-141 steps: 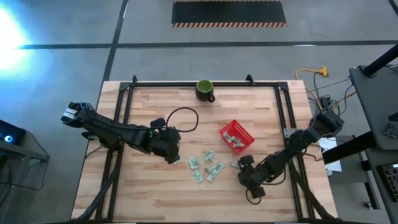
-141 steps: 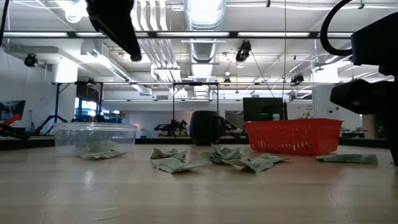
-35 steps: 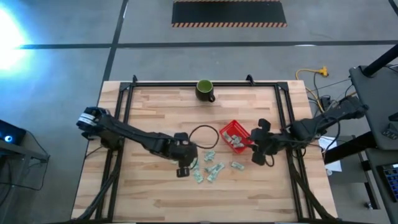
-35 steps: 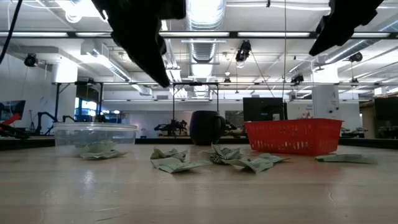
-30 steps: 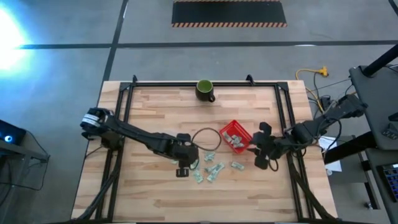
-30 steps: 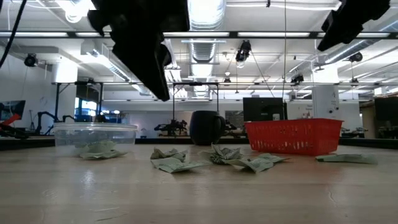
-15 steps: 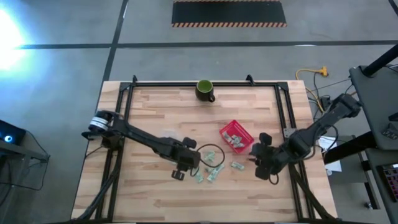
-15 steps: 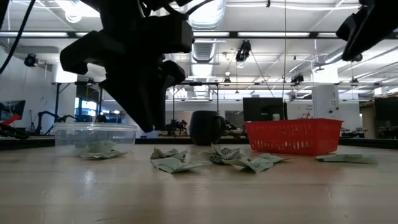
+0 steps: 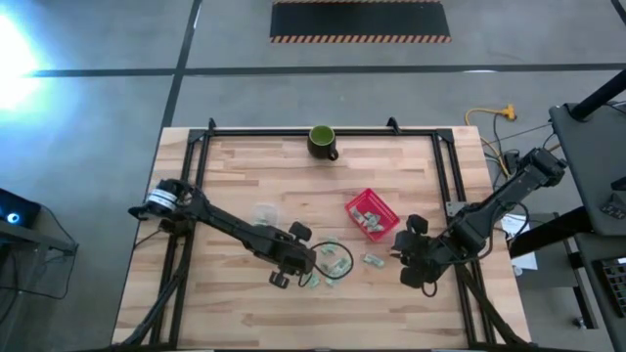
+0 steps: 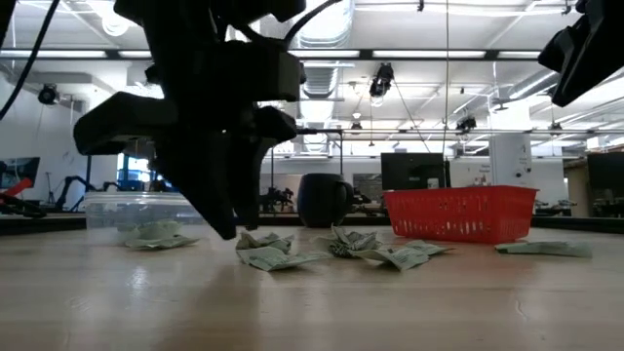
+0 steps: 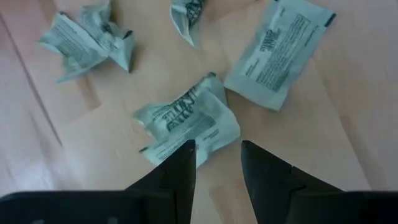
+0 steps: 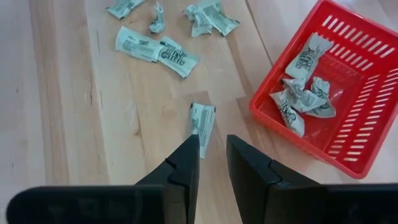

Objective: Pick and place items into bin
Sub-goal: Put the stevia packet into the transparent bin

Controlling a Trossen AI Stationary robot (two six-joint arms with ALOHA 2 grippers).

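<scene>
Left gripper (image 11: 216,163): fingers parted, empty, just above a crinkled pale green-and-white packet (image 11: 188,124) on the wooden table (image 9: 245,303).
Right gripper (image 12: 212,158): narrowly parted, empty, over a lone packet (image 12: 202,121) beside the red plastic basket (image 12: 348,134).

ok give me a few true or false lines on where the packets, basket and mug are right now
1. The red basket already holds several packets. True.
2. The green mug lies tipped over beside the basket. False: it stands upright near the table's far edge, apart from the basket.
3. The left hand hangs just above a crumpled packet. True.
4. The right hand is inside the basket. False: it is over bare wood beside it, near a lone packet.
5. All packets are in the basket. False: several lie loose on the table.
</scene>
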